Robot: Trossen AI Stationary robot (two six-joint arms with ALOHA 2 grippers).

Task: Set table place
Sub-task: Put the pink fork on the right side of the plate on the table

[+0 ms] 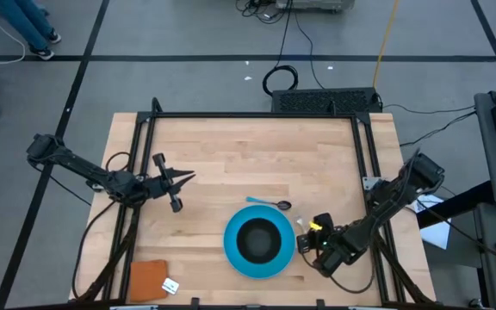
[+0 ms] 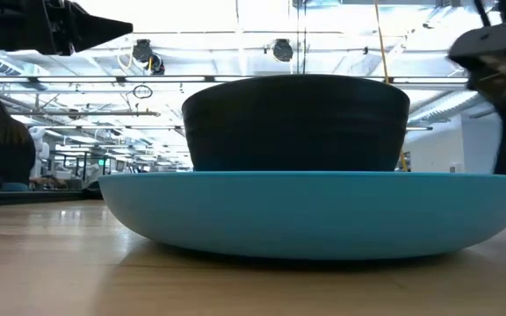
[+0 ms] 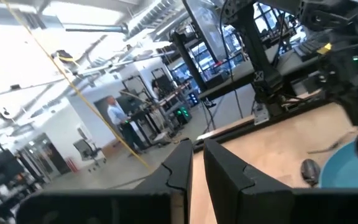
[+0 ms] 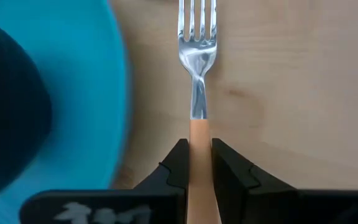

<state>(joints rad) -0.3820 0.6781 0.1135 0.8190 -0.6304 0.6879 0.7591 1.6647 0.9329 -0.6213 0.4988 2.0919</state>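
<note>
Over the left part of the light-wood butcher-block surface [image 1: 213, 164], the left end effector [image 1: 188, 177] hovers, fingers nearly together and empty. Near the front edge, the small black bowl [image 1: 257, 238] sits inside the round bright-blue plate [image 1: 234, 255]; a teal-handled dark spoon [image 1: 269, 204] lies just behind it. Just right of the plate, the right end effector [image 4: 195, 163] pinches the orange-handled metal fork [image 4: 197, 74].

A robotics lab in a big open industrial hall — not a home. The wooden table [image 1: 231, 155] stands on a grey floor [image 1: 145, 34] marked with dark lines, cables [image 1: 287, 65] trailing off behind it. Past it are exposed ceiling beams [image 2: 77, 83], equipment racks [image 3: 191, 56] and office chairs [image 3: 86, 152] — a person [image 3: 112, 115] stands at a bench.
</note>
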